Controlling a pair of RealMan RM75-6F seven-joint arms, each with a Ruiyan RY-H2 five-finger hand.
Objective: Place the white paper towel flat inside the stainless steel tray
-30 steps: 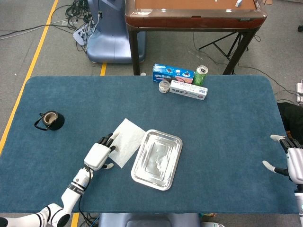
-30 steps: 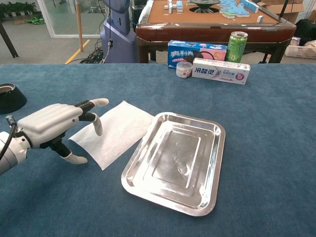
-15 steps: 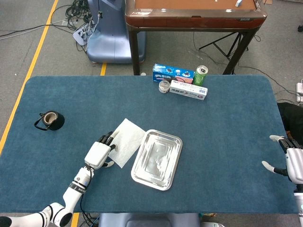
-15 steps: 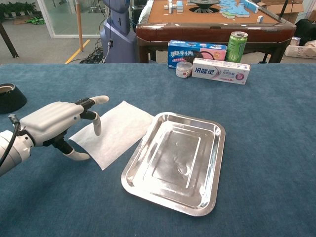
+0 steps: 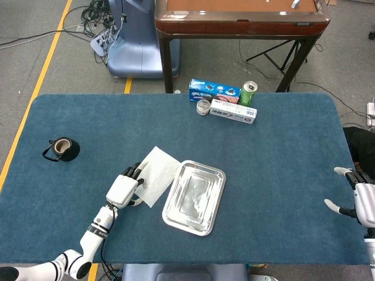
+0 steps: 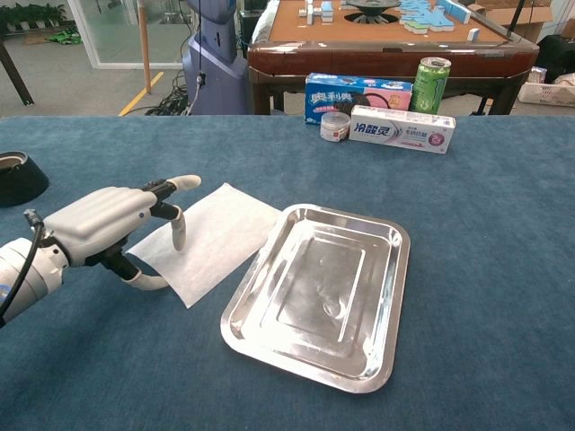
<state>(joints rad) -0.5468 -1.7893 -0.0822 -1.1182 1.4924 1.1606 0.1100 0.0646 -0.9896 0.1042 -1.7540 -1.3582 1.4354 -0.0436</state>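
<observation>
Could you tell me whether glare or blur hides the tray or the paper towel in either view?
Head view: the stainless steel tray shows a pale, washed-out reflection across its floor, yet its rim stays readable; the white paper towel is bright, edges clear. Chest view: both are sharp, with only soft highlights along the tray's rim; the left hand is in focus.

A tray sat near the middle of the tabletop, with a paper towel lying flat just beside its left edge. The left hand was at the towel's left side with its fingers over the sheet, while the right hand stayed well apart at the tabletop's right edge. Along the far edge stood a box, a can, a small jar and a carton in front of them, and a cup sat far to the left.
</observation>
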